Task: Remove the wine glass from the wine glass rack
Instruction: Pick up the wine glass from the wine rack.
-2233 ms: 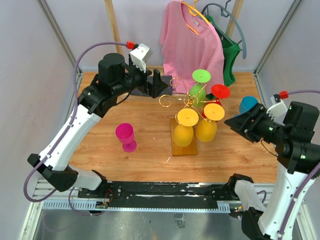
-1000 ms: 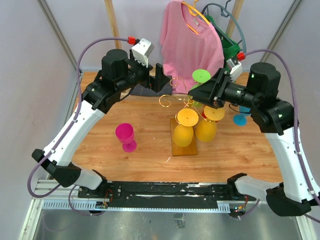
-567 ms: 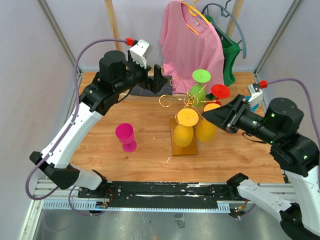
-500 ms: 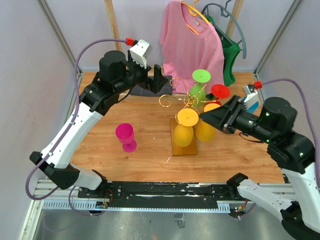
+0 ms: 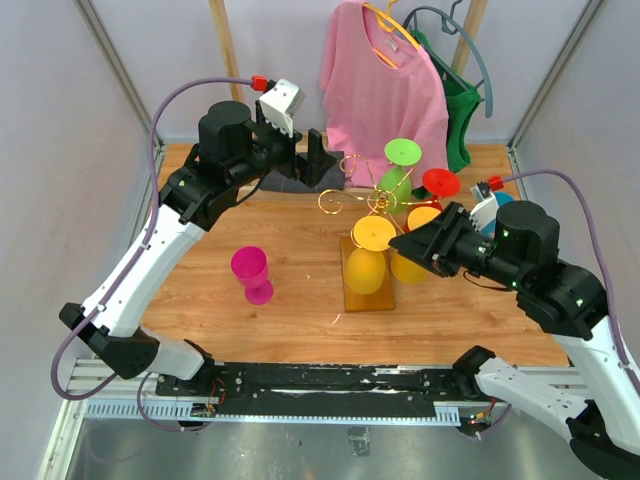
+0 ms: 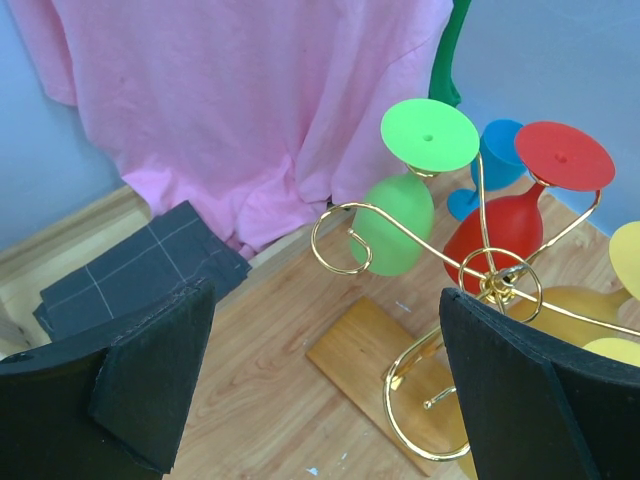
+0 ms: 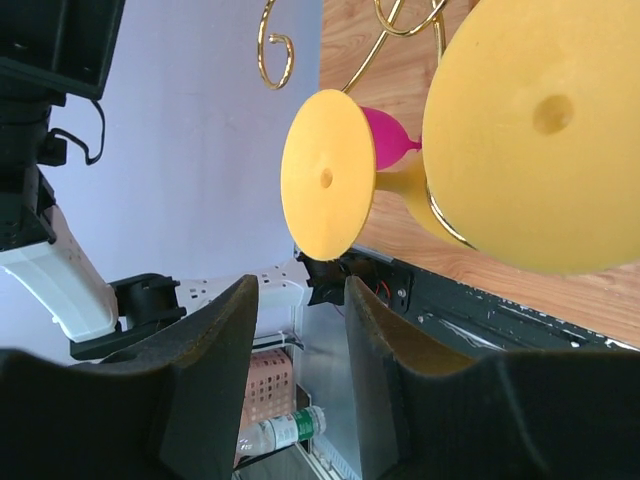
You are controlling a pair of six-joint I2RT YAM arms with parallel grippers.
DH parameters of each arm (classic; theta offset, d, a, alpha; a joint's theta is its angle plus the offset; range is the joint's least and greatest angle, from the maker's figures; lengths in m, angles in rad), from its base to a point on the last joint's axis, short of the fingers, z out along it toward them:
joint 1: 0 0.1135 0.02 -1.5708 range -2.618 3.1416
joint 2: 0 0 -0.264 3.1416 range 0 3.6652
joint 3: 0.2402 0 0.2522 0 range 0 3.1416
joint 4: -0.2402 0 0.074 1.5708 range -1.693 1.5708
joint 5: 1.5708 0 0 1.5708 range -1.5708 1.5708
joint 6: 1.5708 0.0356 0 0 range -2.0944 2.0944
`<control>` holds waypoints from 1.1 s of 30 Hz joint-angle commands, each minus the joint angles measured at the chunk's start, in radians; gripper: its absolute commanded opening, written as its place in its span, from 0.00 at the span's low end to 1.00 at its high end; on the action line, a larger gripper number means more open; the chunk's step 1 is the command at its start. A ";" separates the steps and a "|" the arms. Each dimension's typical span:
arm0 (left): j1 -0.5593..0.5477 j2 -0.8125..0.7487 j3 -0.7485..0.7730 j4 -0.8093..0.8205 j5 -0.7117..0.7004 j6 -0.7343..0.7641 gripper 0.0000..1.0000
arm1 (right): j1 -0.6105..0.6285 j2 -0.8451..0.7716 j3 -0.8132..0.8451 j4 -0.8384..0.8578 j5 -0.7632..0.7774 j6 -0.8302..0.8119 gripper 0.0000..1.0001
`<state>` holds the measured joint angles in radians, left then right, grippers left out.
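The wine glass rack (image 5: 375, 200) is thin gold wire on a wooden base (image 5: 352, 292). Four glasses hang on it upside down: green (image 5: 400, 160), red (image 5: 440, 183) and two yellow ones (image 5: 368, 268) (image 5: 405, 267). My right gripper (image 5: 412, 243) is open and empty, level with the right yellow glass. In the right wrist view its gap (image 7: 300, 330) sits just below a yellow foot disc (image 7: 327, 185), with a yellow bowl (image 7: 540, 130) to the right. My left gripper (image 5: 318, 165) is open and empty, raised behind and left of the rack (image 6: 490, 290).
A magenta glass (image 5: 252, 272) stands on the table left of the rack. A blue glass (image 6: 497, 160) stands behind it on the right. A pink shirt (image 5: 385, 85) and a green garment (image 5: 462, 110) hang at the back. A dark folded cloth (image 6: 130, 275) lies by the shirt.
My right arm has swung over the rack, back out to the right, then in again, leftward and lower, to the yellow glasses. The left arm has barely moved. All the glasses stay put.
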<state>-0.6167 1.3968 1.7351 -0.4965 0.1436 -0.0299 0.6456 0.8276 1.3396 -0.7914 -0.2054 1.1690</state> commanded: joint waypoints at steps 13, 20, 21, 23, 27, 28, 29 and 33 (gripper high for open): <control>-0.005 0.004 0.022 0.013 0.006 0.010 0.99 | 0.012 -0.027 -0.080 0.047 0.026 0.040 0.40; -0.005 0.002 0.023 0.012 0.007 0.016 0.99 | 0.012 -0.005 -0.071 0.073 0.024 0.035 0.39; -0.005 0.001 0.022 0.013 0.007 0.016 0.99 | 0.012 -0.003 -0.072 0.076 0.024 0.035 0.39; -0.005 0.000 0.022 0.012 0.008 0.017 0.99 | 0.011 -0.002 -0.077 0.082 0.022 0.038 0.38; -0.005 -0.002 0.019 0.014 0.007 0.017 0.99 | 0.011 -0.007 -0.084 0.085 0.026 0.044 0.35; -0.005 -0.004 0.018 0.014 0.008 0.017 0.99 | 0.012 -0.008 -0.083 0.086 0.027 0.044 0.34; -0.005 -0.004 0.018 0.015 0.008 0.016 0.99 | 0.011 -0.009 -0.085 0.086 0.028 0.045 0.33; -0.005 -0.005 0.018 0.014 0.008 0.015 0.99 | 0.012 -0.013 -0.097 0.093 0.025 0.053 0.31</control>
<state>-0.6167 1.3979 1.7351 -0.4965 0.1440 -0.0250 0.6460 0.8284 1.2625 -0.7296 -0.1978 1.2072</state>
